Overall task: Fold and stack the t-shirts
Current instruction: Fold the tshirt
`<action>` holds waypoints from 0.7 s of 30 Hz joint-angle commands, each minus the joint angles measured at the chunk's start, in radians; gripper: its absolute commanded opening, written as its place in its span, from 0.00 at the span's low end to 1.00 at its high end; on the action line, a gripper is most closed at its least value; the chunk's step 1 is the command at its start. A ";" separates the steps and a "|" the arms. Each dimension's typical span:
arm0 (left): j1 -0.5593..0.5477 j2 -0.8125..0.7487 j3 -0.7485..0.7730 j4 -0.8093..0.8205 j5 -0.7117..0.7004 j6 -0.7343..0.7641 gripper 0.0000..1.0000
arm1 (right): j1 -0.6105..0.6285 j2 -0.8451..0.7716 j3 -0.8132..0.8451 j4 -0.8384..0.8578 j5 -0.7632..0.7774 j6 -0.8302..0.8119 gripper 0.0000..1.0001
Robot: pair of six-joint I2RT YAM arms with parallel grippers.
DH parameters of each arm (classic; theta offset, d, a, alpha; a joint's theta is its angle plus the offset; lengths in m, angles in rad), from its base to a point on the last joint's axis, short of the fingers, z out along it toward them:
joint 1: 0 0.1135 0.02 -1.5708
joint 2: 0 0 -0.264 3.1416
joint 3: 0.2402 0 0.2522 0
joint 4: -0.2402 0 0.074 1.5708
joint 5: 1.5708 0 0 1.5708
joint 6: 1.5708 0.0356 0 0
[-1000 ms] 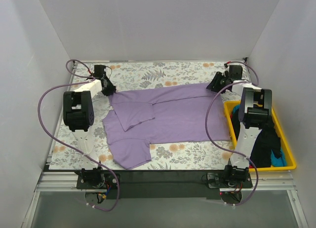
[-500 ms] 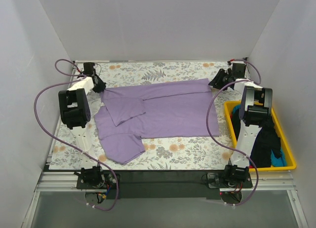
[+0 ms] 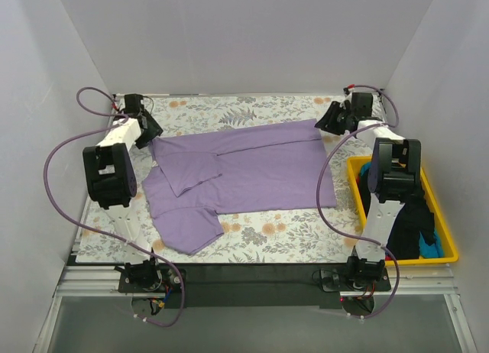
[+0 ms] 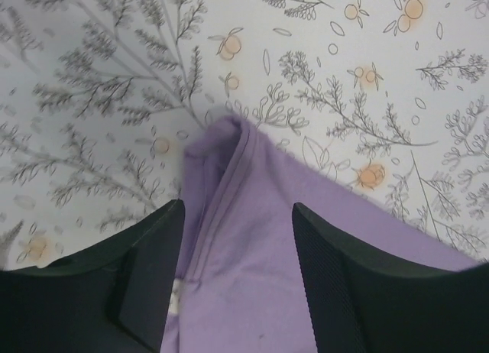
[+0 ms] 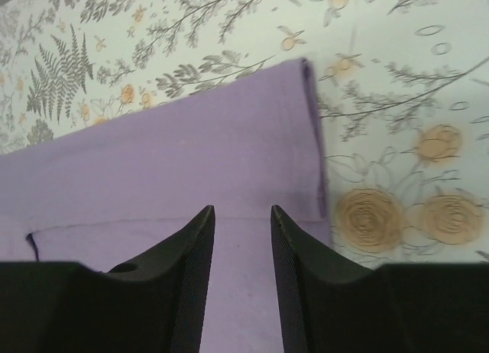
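— From above?
— The lavender purple soft fabric t-shirt [image 3: 252, 170] lies lengthwise on the floral surface [image 3: 252, 108], with the left tool [image 3: 150, 130] at its far-left corner and the right tool [image 3: 325, 124] at its far-right.
— Left wrist?
— Parted, gripping nothing, corner between.
— Right wrist?
— Parted, empty, over the shirt's edge.

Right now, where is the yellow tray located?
In the top external view, the yellow tray sits on the right side, just right of the lavender t-shirt and partly hidden behind the right arm.
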 commanded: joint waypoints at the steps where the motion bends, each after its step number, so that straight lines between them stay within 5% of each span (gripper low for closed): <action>1: -0.008 -0.166 -0.070 -0.017 -0.065 -0.025 0.54 | 0.065 -0.013 0.006 0.023 -0.021 0.009 0.41; 11: -0.036 -0.062 -0.056 0.121 0.101 -0.007 0.31 | 0.120 0.200 0.198 0.270 -0.101 0.195 0.41; 21: -0.016 0.121 0.011 0.114 0.039 -0.027 0.25 | 0.053 0.356 0.253 0.295 0.005 0.303 0.42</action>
